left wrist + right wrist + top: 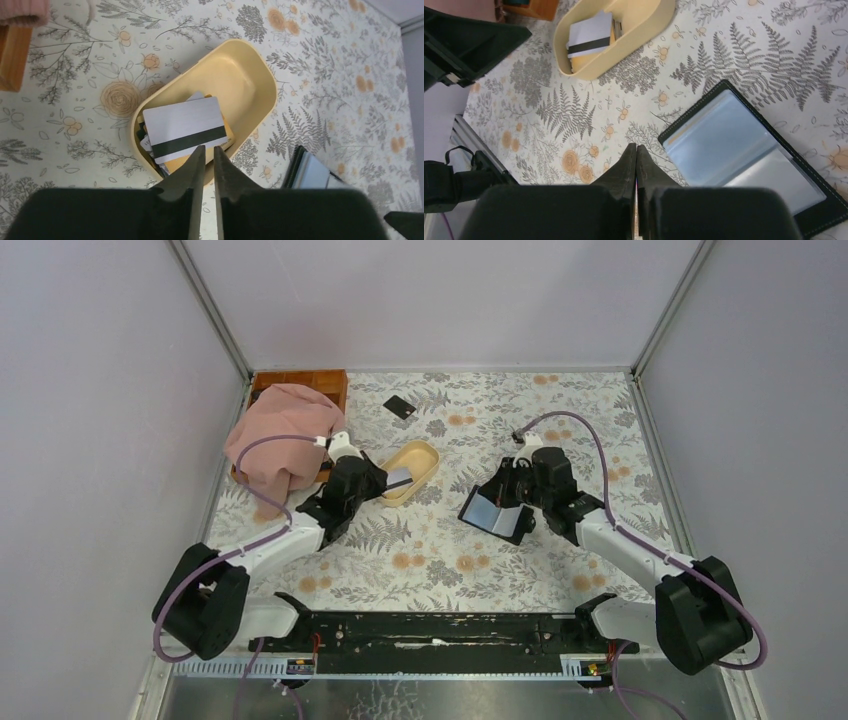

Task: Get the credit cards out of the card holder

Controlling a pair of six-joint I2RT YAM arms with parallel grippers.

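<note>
While credit cards [185, 127] rest in the beige dish [260, 85], both pincers hang empty.
Left of centre, the left gripper [209, 148] stands slightly apart above them; right of centre, the right gripper [636, 146] is pressed together beside the open card holder [744, 150].

One card holder [744, 150], one dish [235, 70], several stacked cards [185, 127], one pink cloth [280, 435]

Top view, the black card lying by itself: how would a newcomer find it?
On the floral table, look along the far edge, just right of the wooden tray under the pink cloth. A small black card lies alone there, outside the beige dish and smaller than the open wallet.
</note>
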